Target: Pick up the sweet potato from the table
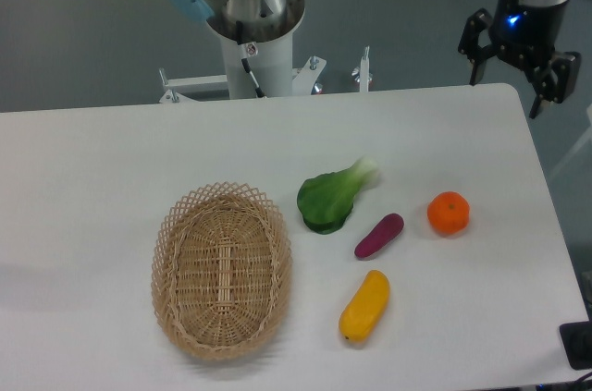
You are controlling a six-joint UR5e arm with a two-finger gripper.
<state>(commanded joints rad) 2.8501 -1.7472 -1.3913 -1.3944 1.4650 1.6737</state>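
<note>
The sweet potato (379, 235) is a small purple tuber lying at a slant on the white table (111, 169), right of centre. My gripper (508, 91) hangs at the upper right, over the table's far right corner, well away from the sweet potato. Its two black fingers are spread apart and hold nothing.
A green leafy vegetable (331, 195) lies just up-left of the sweet potato. A round orange (448, 213) sits to its right. A yellow oblong fruit (364, 306) lies below it. A wicker basket (222, 267) stands to the left. The arm's base (252, 26) is at the back.
</note>
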